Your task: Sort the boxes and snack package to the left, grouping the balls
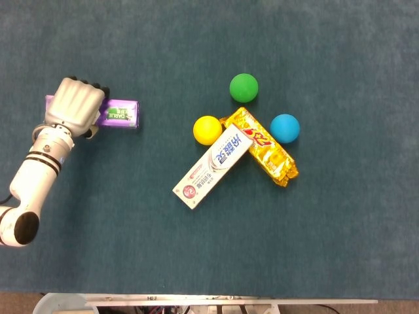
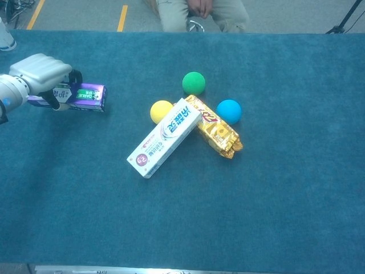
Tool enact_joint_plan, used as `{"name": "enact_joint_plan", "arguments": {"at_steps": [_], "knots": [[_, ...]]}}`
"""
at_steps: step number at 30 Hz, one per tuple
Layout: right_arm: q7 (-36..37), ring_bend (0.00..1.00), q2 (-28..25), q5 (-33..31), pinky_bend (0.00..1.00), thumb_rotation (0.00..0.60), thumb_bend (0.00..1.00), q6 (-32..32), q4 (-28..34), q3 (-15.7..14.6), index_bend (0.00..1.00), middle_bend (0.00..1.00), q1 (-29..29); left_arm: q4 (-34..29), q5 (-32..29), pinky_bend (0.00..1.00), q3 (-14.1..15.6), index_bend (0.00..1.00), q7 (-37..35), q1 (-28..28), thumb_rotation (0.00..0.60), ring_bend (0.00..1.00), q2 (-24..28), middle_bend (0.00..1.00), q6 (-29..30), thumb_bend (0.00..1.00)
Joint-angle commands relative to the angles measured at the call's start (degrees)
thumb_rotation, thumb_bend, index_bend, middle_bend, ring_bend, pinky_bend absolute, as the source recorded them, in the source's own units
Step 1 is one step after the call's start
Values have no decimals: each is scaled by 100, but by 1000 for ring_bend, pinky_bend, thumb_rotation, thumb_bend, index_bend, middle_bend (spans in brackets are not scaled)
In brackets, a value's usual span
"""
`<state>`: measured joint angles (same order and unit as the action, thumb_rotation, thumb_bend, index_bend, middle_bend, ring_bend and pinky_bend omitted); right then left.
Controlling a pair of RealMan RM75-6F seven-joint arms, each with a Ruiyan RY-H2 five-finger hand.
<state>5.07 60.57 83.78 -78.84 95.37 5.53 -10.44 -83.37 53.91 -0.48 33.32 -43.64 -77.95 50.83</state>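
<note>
Now my left robot hand [image 1: 75, 108] grips purple box [image 1: 121, 114] at far left of table [image 1: 340, 248], long axis left-right. Toothpaste box [image 1: 213, 165] lies well right of it, diagonal, touching yellow ball [image 1: 207, 129] and snack package [image 1: 262, 147]. Left hand nearer; right unseen.

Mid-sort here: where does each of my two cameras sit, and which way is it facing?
Head view: high above, looking straight down on the teal table; shows the left arm and left hand holding the purple box.
Chest view: lower, at the near edge, facing forward across the table toward a seated person; shows only the left hand.
Both share the box, three balls, the toothpaste box and the snack pack.
</note>
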Motion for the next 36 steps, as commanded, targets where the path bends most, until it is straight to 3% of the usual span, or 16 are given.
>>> {"name": "enact_joint_plan", "arguments": {"at_steps": [1,9,12,16,19,29,36], "knots": [[-6,158,1,6,238,600,56,10,4,-1,165,260,-8,6,-107,347,26,466,106,-4,600,511,-42,624,7,273],[-30,158,-1,-16,238,600,57,20,10,-6,164,260,-3,56,-355,345,92,449,535,-31,600,502,-116,612,63,273],[-33,158,9,-29,238,600,57,23,8,0,165,260,-4,-35,-520,345,77,356,597,-43,600,476,-80,549,47,273],[-41,158,19,-13,238,600,57,32,8,-1,164,260,-16,-175,-722,332,30,70,610,-79,600,245,-35,257,8,271],[-36,158,19,-16,238,600,56,23,6,5,164,260,-15,-315,-783,295,-37,0,546,-96,600,142,11,126,34,271],[30,158,4,-5,238,600,56,34,-35,13,164,260,-26,-1063,-886,278,-230,0,81,-99,600,123,399,107,1,271],[45,158,-35,119,238,600,57,76,-23,24,165,260,-111,-1602,-629,278,-242,0,-121,53,600,152,661,132,378,271]]}}
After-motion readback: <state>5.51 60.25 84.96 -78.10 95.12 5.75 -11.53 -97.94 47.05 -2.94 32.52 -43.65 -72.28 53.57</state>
